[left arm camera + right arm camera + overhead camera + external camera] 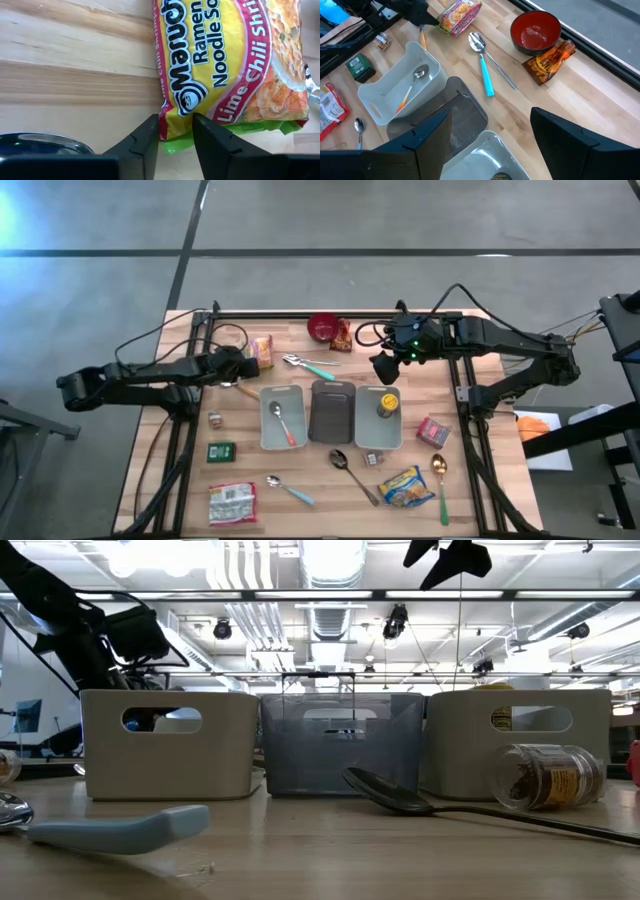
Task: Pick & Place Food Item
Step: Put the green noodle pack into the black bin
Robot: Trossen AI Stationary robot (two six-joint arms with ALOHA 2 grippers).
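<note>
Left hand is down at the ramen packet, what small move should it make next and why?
Probably close the last bit and lift. In the left wrist view the left hand has its fingers either side of the ramen packet's crimped corner, with the packet lying flat on the wood table. The right hand hangs open above the bins, out of the way.

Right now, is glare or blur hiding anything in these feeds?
High view: a bright flare washes out the floor's top left corner only. Low view: ceiling lights glare; the near blue spoon handle is soft. Left wrist view: the ramen packet reads sharp.
</note>
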